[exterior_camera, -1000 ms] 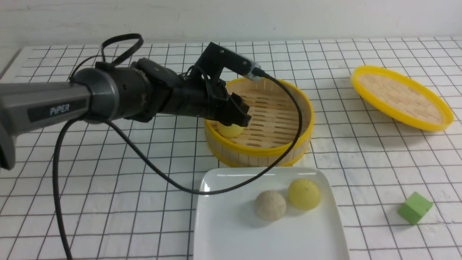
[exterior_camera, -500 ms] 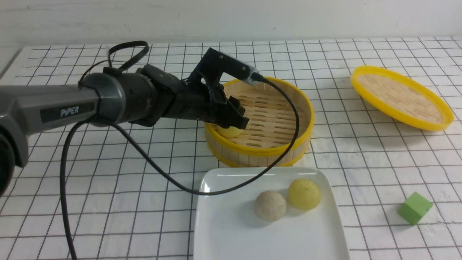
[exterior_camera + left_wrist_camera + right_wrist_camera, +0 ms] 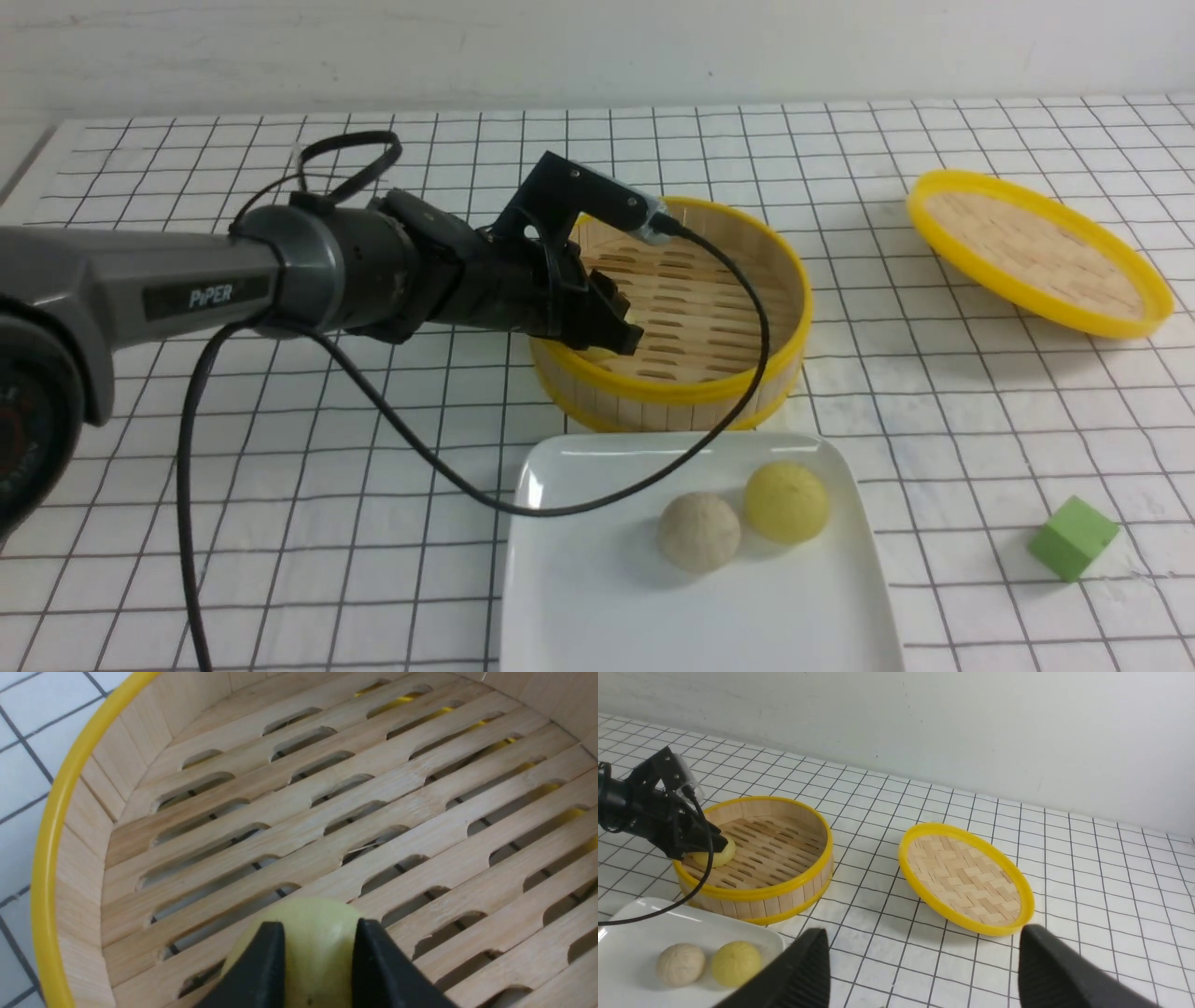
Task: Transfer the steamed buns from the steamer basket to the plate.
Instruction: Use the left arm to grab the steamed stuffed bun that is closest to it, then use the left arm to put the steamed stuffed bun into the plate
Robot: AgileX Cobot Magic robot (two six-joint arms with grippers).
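Observation:
One pale yellow steamed bun (image 3: 312, 912) sits on the slat floor of the steamer basket (image 3: 709, 392), near its left wall. My left gripper (image 3: 320, 926) reaches in over the basket's rim, its black fingers (image 3: 266, 970) pressed against both sides of that bun. The front view hides most of this bun behind the gripper (image 3: 621, 334). On the white plate (image 3: 597, 616) in front of the basket lie a beige bun (image 3: 699, 531) and a yellow bun (image 3: 786, 502), side by side. My right gripper (image 3: 924, 970) hangs open above the table, right of the plate, holding nothing.
The woven yellow-rimmed lid (image 3: 1036, 250) rests tilted at the back right. A green cube (image 3: 1073, 539) sits on the table right of the plate. The left arm's black cable (image 3: 411, 448) droops across the plate's far left corner.
The left gripper has sunk deeper into the basket and its jaws have narrowed onto the yellow bun. The right gripper, plate and buns on it are unchanged.

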